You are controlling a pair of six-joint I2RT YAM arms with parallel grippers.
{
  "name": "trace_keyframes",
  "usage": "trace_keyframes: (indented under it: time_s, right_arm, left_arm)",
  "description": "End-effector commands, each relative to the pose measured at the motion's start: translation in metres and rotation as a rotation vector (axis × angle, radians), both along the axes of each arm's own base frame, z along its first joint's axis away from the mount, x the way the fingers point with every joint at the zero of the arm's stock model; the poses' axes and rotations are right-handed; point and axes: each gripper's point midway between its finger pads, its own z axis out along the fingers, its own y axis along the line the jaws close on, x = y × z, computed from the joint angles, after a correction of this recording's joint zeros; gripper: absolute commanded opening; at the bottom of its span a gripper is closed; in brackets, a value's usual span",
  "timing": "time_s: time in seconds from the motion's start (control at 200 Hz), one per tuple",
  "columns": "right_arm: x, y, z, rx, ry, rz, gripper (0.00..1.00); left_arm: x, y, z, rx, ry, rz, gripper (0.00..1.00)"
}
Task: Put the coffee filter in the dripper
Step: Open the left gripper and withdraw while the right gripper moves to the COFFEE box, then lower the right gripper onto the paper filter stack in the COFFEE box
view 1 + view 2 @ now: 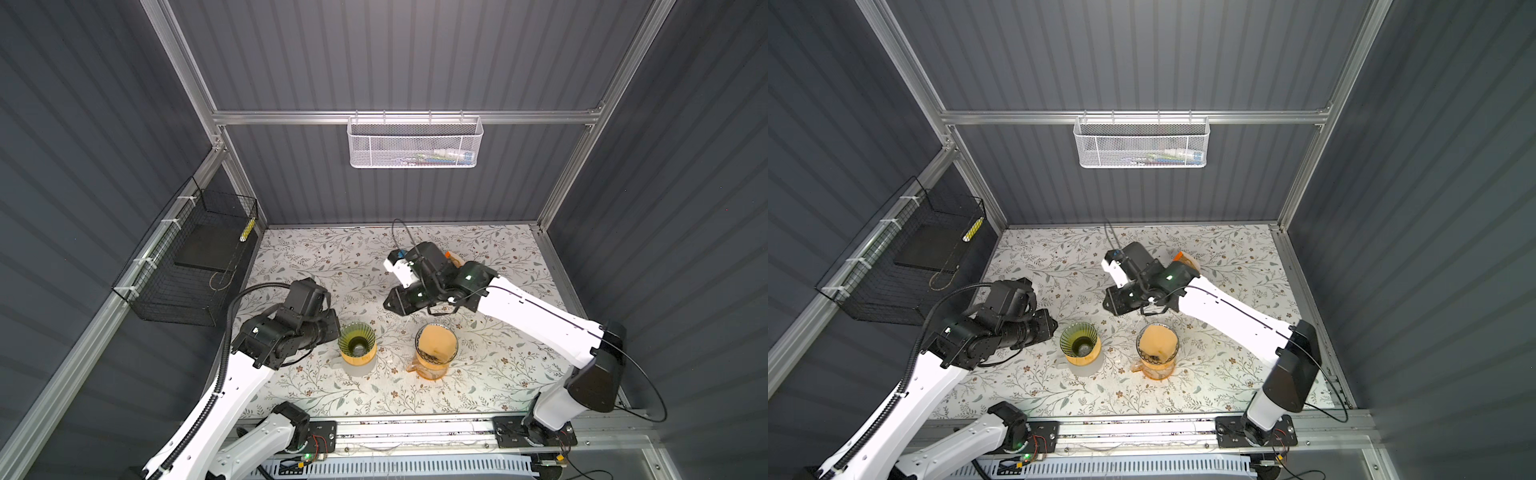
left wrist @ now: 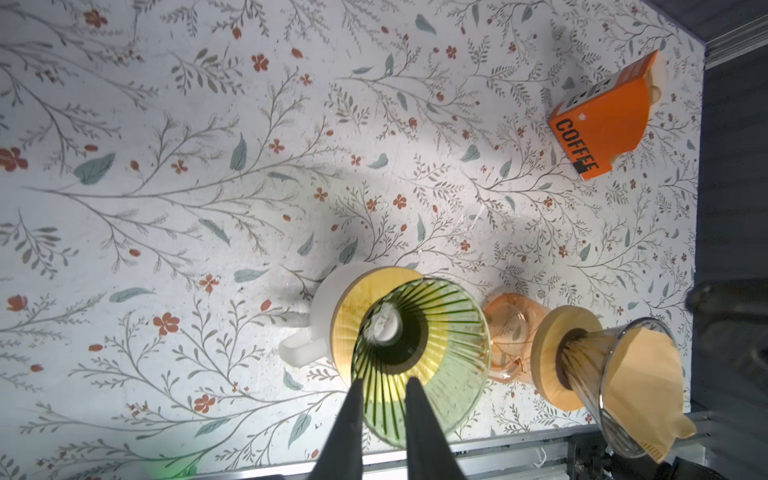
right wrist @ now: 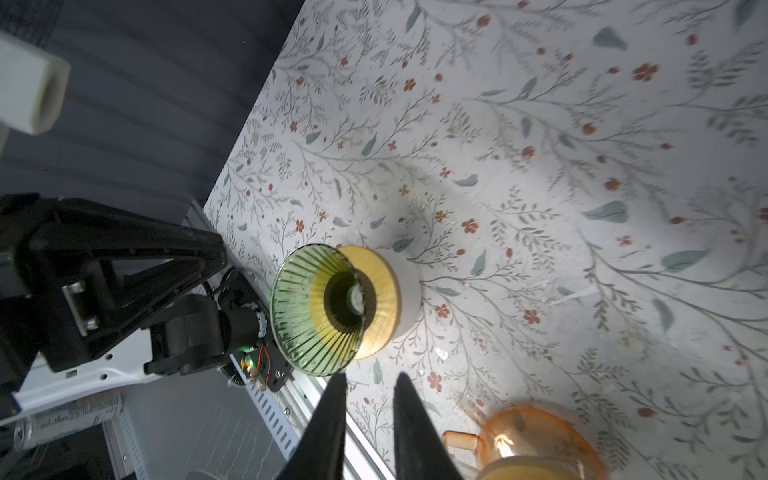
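Status: paper filter (image 1: pixel 436 343) is seen seated inside the clear glass dripper (image 2: pixel 584 368) on the orange carafe (image 2: pixel 507 328), lower centre-right in both top views. The brown paper is opened against the cone, with one tab poking past the rim in the left wrist view. That placement is judged done. The green glass dripper (image 1: pixel 357 338), just left of it on the white mug (image 2: pixel 324 299), is shown empty, drain hole visible. If that one is also meant, one more filter has to be fetched from the orange COFFEE box (image 2: pixel 598 120) at the back right of the floral tablecloth (image 1: pixel 311 257), well apart from both drippers; otherwise only retreat is left. On the left gripper (image 2: pixel 384 380) the jaws are parted by a narrow gap and nothing is pinched. Its tips are in the air short of the green glass dripper, clear of the glass. On the right gripper (image 3: pixel 370 376) the jaws are likewise narrowly parted, bare cloth is seen through the gap, and nothing is held. It is hung just up-frame of the two drippers, clear of the paper filter.
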Motion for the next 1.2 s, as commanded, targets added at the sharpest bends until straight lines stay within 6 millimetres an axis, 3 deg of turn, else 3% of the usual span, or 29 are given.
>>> trace_keyframes:
  time_s: [0.0, 0.145, 0.27, 0.48, 0.775, 1.196]
  right_arm:
    - [0.027, -0.046, 0.003, -0.010, -0.060, -0.144, 0.24]
    - [0.046, -0.114, -0.002, 0.008, -0.087, -0.313, 0.26]
    - [0.056, -0.161, -0.022, -0.020, -0.085, -0.431, 0.26]
    - [0.074, -0.208, -0.062, 0.010, -0.061, -0.565, 0.25]
    - [0.106, -0.238, -0.109, 0.029, -0.090, -0.623, 0.25]
    - [0.146, -0.236, -0.154, 0.073, -0.013, -0.600, 0.24]
  left_arm:
    - [0.027, -0.017, 0.018, 0.002, -0.086, -0.068, 0.20]
    - [0.052, -0.047, 0.028, -0.086, -0.133, -0.122, 0.20]
    - [0.067, -0.068, 0.027, -0.214, -0.186, -0.114, 0.21]
    - [0.070, -0.079, 0.016, -0.268, -0.168, -0.126, 0.21]
    - [0.065, -0.071, 0.006, -0.247, -0.170, -0.105, 0.21]
    - [0.084, -0.068, -0.004, -0.217, -0.231, -0.068, 0.21]
